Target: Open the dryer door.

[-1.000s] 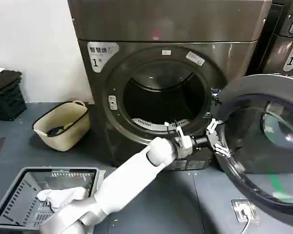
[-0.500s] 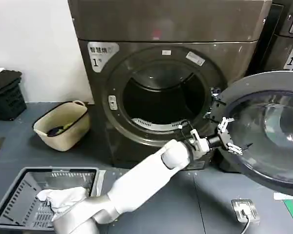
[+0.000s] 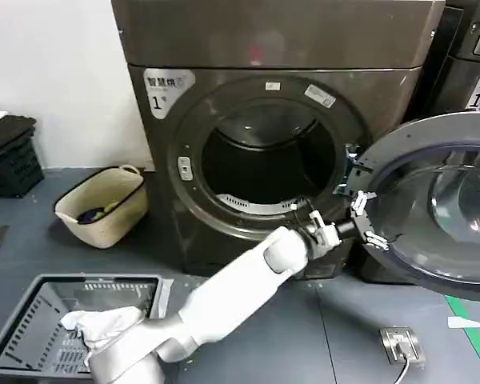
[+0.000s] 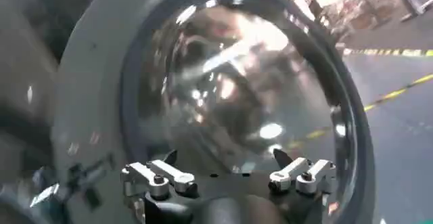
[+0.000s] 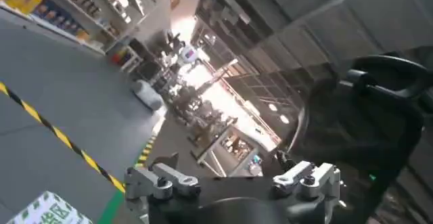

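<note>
The dark grey-brown dryer (image 3: 156, 152) with the "1" label has its drum opening (image 3: 260, 160) exposed. The dryer door (image 3: 444, 224) is swung out to the right, its chrome ring and tinted glass angled toward me. My left gripper (image 3: 366, 220) reaches out at the door's hinge-side rim with its fingers spread open and nothing between them. I cannot tell whether it touches the rim. The left wrist view looks straight at the door glass (image 4: 243, 90) past the open left gripper (image 4: 225, 163). My right gripper (image 5: 226, 163) is open and empty, facing off into the room.
A woven basket (image 3: 104, 204) stands left of the dryer. A grey laundry basket (image 3: 32, 320) with white cloth sits at the near left. Black folded items (image 3: 12, 156) lie at the far left. A second machine (image 3: 476, 80) stands behind the open door. A floor socket (image 3: 402, 344) lies near right.
The door has swung wider to the right, back toward the neighbouring machine. My left gripper followed it right, then drew slightly back, staying open.
</note>
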Controlling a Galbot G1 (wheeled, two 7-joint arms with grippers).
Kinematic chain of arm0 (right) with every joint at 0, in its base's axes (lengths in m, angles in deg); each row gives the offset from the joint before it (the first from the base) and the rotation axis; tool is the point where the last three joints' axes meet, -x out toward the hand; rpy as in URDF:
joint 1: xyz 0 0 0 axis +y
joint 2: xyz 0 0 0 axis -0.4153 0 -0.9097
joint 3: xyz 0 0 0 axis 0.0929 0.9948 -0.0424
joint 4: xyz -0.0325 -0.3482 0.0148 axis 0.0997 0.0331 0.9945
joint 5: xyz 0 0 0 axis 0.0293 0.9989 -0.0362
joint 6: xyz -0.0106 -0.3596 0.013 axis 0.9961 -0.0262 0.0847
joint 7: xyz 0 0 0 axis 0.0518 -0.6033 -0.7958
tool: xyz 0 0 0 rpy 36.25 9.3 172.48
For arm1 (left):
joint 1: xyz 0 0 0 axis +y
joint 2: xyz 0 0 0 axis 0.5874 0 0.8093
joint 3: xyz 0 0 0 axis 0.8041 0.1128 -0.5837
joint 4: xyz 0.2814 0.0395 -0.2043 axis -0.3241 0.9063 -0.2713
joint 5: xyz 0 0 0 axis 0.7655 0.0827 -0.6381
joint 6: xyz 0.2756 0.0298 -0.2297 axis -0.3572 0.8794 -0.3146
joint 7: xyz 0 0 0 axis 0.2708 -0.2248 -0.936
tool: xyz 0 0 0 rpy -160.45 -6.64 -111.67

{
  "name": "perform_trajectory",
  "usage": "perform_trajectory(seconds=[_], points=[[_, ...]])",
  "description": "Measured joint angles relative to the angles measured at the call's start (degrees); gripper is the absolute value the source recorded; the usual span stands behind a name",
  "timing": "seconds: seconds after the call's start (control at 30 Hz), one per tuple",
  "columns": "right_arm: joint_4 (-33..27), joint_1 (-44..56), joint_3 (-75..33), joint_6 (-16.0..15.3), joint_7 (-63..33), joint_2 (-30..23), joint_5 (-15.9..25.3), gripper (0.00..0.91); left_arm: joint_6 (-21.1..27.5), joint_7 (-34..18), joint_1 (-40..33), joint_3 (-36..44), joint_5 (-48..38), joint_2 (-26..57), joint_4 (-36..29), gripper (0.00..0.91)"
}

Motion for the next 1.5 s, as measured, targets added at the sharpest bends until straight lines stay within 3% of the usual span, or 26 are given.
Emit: perform_trajectory(seconds=[0.23, 0.47, 0.73, 1.1, 1.27, 1.5], points=[[-1.7, 0.4, -1.3, 3.2, 3.0, 0.0, 0.2, 0.907, -0.3, 0.7, 0.3, 0.0, -0.1, 0.0, -0.7, 0.907], [-2.9, 0.7, -2.7, 4.0, 4.3, 0.0, 0.0, 0.907, -0.3, 3.7, 1.1, -0.1, -1.6, 0.0, -2.6, 0.907], [-5.0, 0.7, -3.1, 6.3, 5.0, 0.0, 1.6, 0.907, 2.1, 8.0, 3.7, 0.0, -7.3, 0.0, -9.0, 0.907], [-8.7, 0.5, -4.6, 12.5, 8.1, 0.0, 3.1, 0.907, 7.2, 6.6, 11.8, -3.7, -15.0, 11.8, -27.5, 0.907], [-10.0, 0.2, -5.3, 13.2, 9.2, 0.0, 2.9, 0.907, 8.9, 6.4, 16.6, -7.4, -16.5, 18.6, -35.5, 0.907], [-11.0, -0.1, -5.3, 13.6, 10.7, 0.0, 2.6, 0.907, 15.8, 6.2, 24.8, -17.5, -18.4, 26.7, -46.2, 0.907]])
